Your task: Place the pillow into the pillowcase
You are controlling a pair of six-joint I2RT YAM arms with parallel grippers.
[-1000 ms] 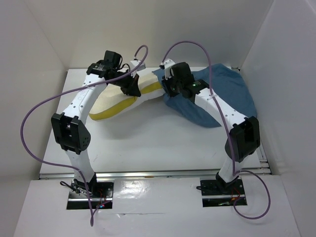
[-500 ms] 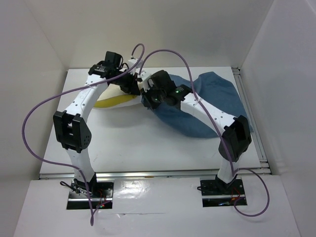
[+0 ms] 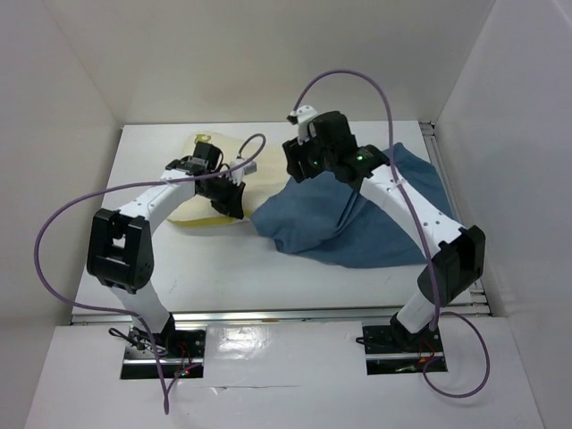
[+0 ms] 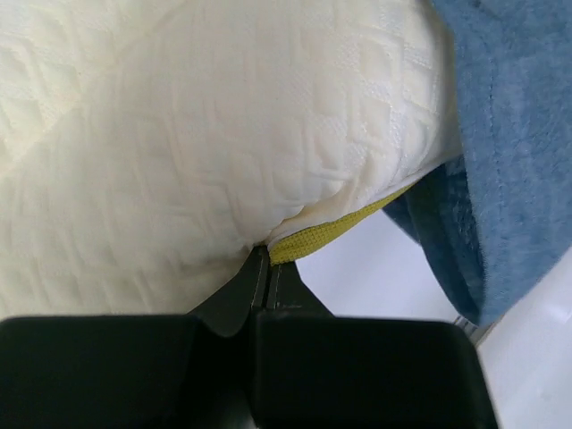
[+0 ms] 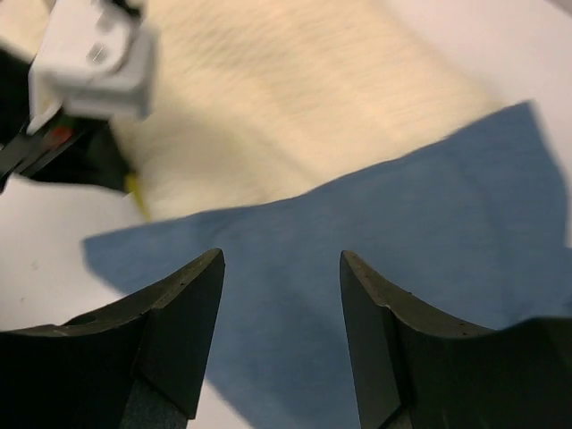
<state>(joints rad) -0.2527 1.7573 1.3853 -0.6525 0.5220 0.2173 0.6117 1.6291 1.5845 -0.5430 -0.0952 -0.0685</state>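
Note:
The cream pillow (image 3: 183, 210) lies at the back left, its right end under the mouth of the blue pillowcase (image 3: 357, 223). My left gripper (image 3: 234, 198) is shut on the pillow's yellow edge (image 4: 308, 239), at the corner beside the cloth. In the left wrist view the quilted pillow (image 4: 206, 134) fills the frame and the pillowcase (image 4: 509, 134) hangs at the right. My right gripper (image 3: 295, 170) hovers open above the pillowcase (image 5: 402, 250), with nothing between its fingers (image 5: 192, 295). The pillow (image 5: 295, 107) shows beyond the cloth's edge.
White walls enclose the table (image 3: 268, 268) at the left, back and right. The left arm's purple cable (image 3: 54, 223) loops out over the left side, and the right arm's cable (image 3: 357, 80) arches above the back of the table. The pillowcase reaches close to the right edge.
My right gripper has opened, let go of the pillowcase and drawn back to the right. The cloth now lies over the pillow's right end. My left arm has shifted nearer with the pillow.

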